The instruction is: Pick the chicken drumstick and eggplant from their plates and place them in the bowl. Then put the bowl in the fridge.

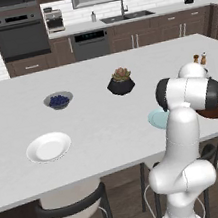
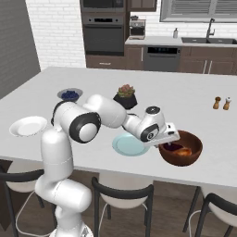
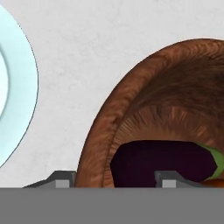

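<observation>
We see our gripper (image 2: 169, 145) low over the left rim of the bowl (image 2: 196, 150), one fingertip (image 3: 60, 180) outside the wall and the other inside, a gap between them; whether they pinch the rim we cannot tell; the eggplant (image 3: 162, 162) and chicken drumstick (image 2: 184, 152) lie inside; beside it sits the pale blue plate (image 2: 126, 146), farther left the white plate (image 1: 48, 147), beyond them the blueberry bowl (image 1: 58, 100).

Light is even and bright across all three pictures, flat as rendered scenes are, with no clear single source. The counter (image 1: 107, 116) reads pale grey with no glare; shadows under the plant pot (image 1: 120, 82) and the bowl (image 2: 181, 149) are faint and soft. Both base views are slightly soft and low in detail. The hand view is sharper: wood grain shows, the bowl's inside darkens downward.
</observation>
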Tool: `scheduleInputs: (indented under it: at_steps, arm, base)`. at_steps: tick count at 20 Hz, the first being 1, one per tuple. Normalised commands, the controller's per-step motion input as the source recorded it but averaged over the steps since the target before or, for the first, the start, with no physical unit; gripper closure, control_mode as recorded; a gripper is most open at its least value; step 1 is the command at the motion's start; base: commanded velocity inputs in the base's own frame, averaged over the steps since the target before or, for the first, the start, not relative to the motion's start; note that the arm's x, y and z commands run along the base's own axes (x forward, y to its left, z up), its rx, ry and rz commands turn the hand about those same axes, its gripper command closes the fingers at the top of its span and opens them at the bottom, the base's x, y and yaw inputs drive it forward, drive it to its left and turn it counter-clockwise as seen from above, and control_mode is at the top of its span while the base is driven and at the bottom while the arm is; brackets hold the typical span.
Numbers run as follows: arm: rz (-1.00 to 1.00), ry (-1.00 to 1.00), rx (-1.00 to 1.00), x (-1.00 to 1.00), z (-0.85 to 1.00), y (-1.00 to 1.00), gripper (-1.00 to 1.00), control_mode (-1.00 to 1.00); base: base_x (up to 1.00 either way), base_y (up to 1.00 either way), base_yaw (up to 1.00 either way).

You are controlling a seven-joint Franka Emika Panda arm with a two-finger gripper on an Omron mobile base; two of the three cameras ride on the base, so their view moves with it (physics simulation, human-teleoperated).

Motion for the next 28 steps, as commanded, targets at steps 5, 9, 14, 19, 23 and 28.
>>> scheduleInputs:
  at_steps: [5,9,14,19,23,28]
  arm:
    - [0.0,0.0,0.04,0.0,-0.68,0.05,1.0,-1.0]
    - [0.0,0.04,0.03,-0.12,0.04,0.38,1.0,-1.0]
    - [0.02,0.11,0.0,-0.26,0.0,0.4,1.0,-1.0]
    - [0.07,0.07,0.0,-0.02,0.17,0.34,1.0,-1.0]
    - [0.16,0.0,-0.01,-0.19,0.8,0.27,1.0,-1.0]
    - [0.21,-0.01,-0.01,-0.91,0.92,0.55,1.0,-1.0]
  base:
    - [0.0,0.0,0.0]
    - [0.0,0.0,0.0]
    - [0.0,0.0,0.0]
    - [0.0,0.0,0.0]
    - [0.0,0.0,0.0]
    - [0.0,0.0,0.0]
